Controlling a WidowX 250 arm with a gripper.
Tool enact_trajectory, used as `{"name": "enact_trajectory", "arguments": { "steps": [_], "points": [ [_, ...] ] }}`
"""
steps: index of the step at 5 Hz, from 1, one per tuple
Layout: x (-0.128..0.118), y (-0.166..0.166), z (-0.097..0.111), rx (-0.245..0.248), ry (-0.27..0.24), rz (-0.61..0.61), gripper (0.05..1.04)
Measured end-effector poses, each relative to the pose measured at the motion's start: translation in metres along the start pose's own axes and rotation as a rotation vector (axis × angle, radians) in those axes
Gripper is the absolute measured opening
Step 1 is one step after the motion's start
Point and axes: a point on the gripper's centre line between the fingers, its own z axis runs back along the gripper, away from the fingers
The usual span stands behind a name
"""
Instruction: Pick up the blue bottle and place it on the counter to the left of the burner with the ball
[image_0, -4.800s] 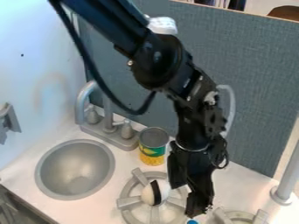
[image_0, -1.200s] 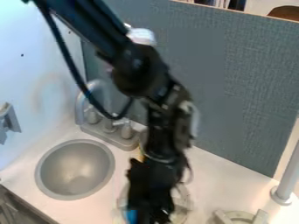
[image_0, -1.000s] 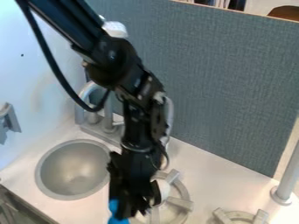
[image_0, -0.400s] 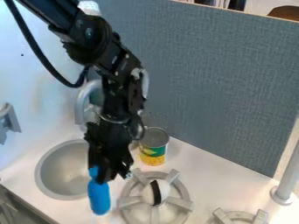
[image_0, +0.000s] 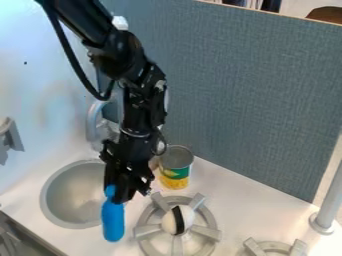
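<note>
My gripper (image_0: 125, 196) hangs over the right rim of the sink (image_0: 72, 202), shut on a blue object (image_0: 113, 220) with a rounded lower end. The blue object hangs upright below the fingers, between the sink and the stove burner. Just behind and right of the gripper stands an open can (image_0: 176, 167) with a green and yellow label. On the burner (image_0: 148, 220) lies a white, round object with a black band (image_0: 175, 220).
A grey faucet (image_0: 95, 120) rises behind the arm, partly hidden by it. A second burner (image_0: 274, 246) is at the bottom right, near a grey post (image_0: 327, 207). A grey panel (image_0: 254, 95) stands along the back.
The gripper has moved left from over the burner to the sink's right edge, carrying the blue object. The can and the banded object have come back into view. Lately it rose slightly.
</note>
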Motion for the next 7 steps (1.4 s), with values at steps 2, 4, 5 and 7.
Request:
{"name": "enact_trajectory", "arguments": {
  "steps": [2,4,5,7],
  "points": [
    [0.008,0.002,-0.009,0.005,0.026,-0.005,0.320],
    [0.012,-0.001,-0.018,-0.021,0.050,-0.027,0.320],
    [0.007,0.002,-0.018,-0.048,0.069,-0.048,0.411],
    [-0.005,0.029,0.001,-0.069,-0.005,-0.025,0.981]
  ]
}}
